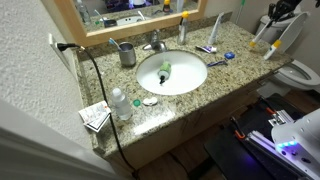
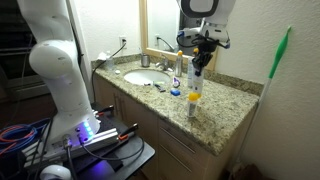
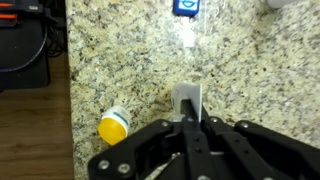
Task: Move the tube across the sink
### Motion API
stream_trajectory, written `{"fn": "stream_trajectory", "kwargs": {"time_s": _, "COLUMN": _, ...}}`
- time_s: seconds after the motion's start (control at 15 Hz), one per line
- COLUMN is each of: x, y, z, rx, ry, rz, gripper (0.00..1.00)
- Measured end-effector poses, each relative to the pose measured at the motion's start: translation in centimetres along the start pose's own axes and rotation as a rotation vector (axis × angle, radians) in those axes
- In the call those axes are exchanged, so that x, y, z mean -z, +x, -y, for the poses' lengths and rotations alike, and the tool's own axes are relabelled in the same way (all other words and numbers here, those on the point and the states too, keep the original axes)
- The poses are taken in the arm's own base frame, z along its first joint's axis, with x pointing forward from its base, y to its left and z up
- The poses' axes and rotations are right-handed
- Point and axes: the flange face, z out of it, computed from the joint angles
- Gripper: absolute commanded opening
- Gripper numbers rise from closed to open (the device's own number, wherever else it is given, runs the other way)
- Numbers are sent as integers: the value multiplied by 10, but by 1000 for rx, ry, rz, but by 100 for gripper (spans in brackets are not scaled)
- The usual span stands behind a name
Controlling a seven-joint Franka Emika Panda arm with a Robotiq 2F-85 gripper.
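Note:
My gripper (image 2: 201,47) is shut on the top end of a white tube (image 2: 197,72). It holds the tube upright over the granite counter, at the end far from the sink (image 2: 128,78). In the wrist view the tube's flat white end (image 3: 187,98) sits between my black jaws (image 3: 187,112). In an exterior view my gripper (image 1: 283,13) is at the top right, beyond the counter's end, well away from the sink (image 1: 142,76). A small green item lies in the basin (image 1: 165,69).
A small bottle with a yellow cap (image 3: 113,125) stands right beside the tube (image 2: 193,98). A blue item (image 3: 187,7) lies ahead on the counter. A metal cup (image 1: 127,53), a faucet (image 1: 155,43), a plastic bottle (image 1: 120,103) and a toilet (image 1: 300,72) surround the sink.

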Motion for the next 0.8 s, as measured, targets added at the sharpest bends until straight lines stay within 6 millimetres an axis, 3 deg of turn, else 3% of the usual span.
{"fn": "stream_trajectory", "kwargs": {"time_s": 0.2, "x": 65, "y": -41, "z": 3, "rx": 130, "ry": 35, "rz": 45, "gripper": 1}}
{"fn": "stream_trajectory", "kwargs": {"time_s": 0.4, "x": 130, "y": -82, "z": -12, "rx": 246, "ry": 66, "rz": 84, "gripper": 4}}
{"fn": "stream_trajectory", "kwargs": {"time_s": 0.47, "x": 136, "y": -85, "z": -15, "rx": 244, "ry": 77, "rz": 80, "gripper": 1}}
{"fn": "stream_trajectory", "kwargs": {"time_s": 0.67, "x": 125, "y": -83, "z": -11, "rx": 247, "ry": 51, "rz": 83, "gripper": 1}}
{"fn": "stream_trajectory", "kwargs": {"time_s": 0.8, "x": 120, "y": -106, "z": -2, "rx": 325, "ry": 17, "rz": 76, "gripper": 1}}
